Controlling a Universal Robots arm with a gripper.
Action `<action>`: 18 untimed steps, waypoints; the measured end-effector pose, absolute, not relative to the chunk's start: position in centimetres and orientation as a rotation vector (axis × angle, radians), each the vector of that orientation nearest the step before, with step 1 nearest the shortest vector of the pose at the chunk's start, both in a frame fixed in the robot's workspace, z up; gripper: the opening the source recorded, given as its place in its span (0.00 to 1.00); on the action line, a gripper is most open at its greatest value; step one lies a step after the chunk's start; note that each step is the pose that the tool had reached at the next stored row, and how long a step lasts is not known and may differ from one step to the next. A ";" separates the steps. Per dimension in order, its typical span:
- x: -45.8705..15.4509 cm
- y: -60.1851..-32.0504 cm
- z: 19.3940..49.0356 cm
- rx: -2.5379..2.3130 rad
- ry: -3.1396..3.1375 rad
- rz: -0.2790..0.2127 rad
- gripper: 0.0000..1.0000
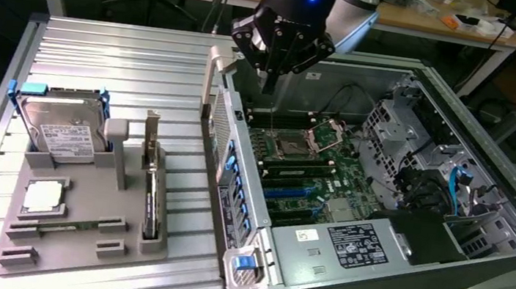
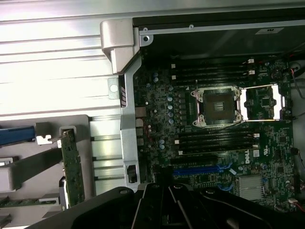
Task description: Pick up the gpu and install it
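Observation:
The gpu (image 1: 150, 184) stands on its edge in a slot of the grey holder (image 1: 78, 244), its silver bracket pointing up. In the wrist view the gpu (image 2: 72, 166) appears as a thin green card seen edge-on. My gripper (image 1: 270, 85) hangs over the far end of the open computer case (image 1: 389, 279), well away from the gpu and towards the exterior view's right. Its fingers are shut with nothing between them. In the wrist view the gripper (image 2: 163, 187) sits above the motherboard (image 2: 157, 102), close to the blue slots (image 2: 200, 168).
A silver hard drive (image 1: 62, 124) stands in the holder at the exterior view's left, with a processor (image 1: 43, 196) and a memory stick (image 1: 61, 224) in front of it. The open processor socket (image 1: 297, 146) lies in the case. Everything rests on a ribbed metal table (image 1: 130, 62).

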State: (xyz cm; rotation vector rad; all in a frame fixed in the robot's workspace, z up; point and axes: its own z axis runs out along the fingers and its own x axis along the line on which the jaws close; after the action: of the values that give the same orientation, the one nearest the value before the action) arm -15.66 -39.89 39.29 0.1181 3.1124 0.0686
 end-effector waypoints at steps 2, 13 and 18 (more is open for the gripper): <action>-15.8 -39.9 39.3 0.118 3.112 0.069 0.11; -16.6 -39.9 39.3 0.118 3.112 0.069 0.11; -17.1 -39.9 39.3 0.118 3.112 0.069 0.11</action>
State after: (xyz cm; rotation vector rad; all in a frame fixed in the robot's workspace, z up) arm -17.10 -39.89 39.29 0.1180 3.1125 0.0686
